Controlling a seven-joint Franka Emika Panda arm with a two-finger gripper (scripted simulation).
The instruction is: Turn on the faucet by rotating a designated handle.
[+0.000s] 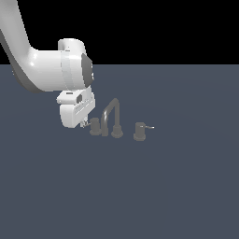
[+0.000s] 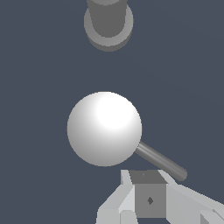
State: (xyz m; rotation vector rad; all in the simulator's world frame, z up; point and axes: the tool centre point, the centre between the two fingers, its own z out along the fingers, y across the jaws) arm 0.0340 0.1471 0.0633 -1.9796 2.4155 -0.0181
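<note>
The faucet is a dull-grey set with an arched spout [image 1: 111,113] on a round base [image 1: 116,133]; the base [image 2: 108,21] also shows in the wrist view. The handle [image 1: 95,127] is the short knob on the exterior view's left of the spout. From the wrist it appears as a bright white rounded top [image 2: 104,128] with a thin grey lever [image 2: 159,162] sticking out. My gripper [image 1: 85,123] hangs low right beside that knob, on the side away from the spout. Its fingers [image 2: 149,199] sit together with no gap showing, just at the lever's outer end; contact is not clear.
A twin knob [image 1: 139,131] with a thin lever [image 1: 149,126] pointing to the exterior view's right stands on the other side of the spout. Everything rests on a flat dark blue-grey floor [image 1: 154,186]. My white arm [image 1: 51,70] reaches in from the upper left.
</note>
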